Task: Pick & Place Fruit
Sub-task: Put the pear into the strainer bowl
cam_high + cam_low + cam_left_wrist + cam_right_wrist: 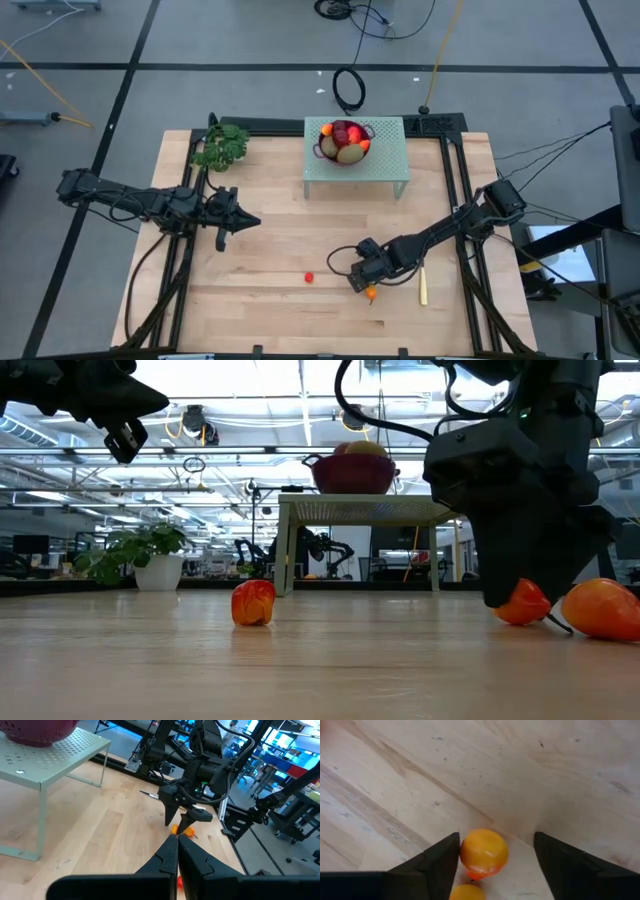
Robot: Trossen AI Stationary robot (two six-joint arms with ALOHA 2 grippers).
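Observation:
A dark red bowl holding several fruit pieces stands on a pale green rack at the table's far middle. Two tiny orange bits lie on the table at the near right; they also show in the low view. A third, redder bit lies alone to their left. My right gripper is open, low over the orange bits, with one bit between its fingers and the other just beside. My left gripper is shut and empty, held above the table's left half. My right gripper points down at the table with one finger right against the side of the orange bit and the other finger well apart from it. I cannot tell whether that finger touches the bit. The bit lies on the table.
A leafy green potted plant stands at the far left. A slim yellowish knife lies just right of my right gripper. Black frame rails run along the table's sides and back.

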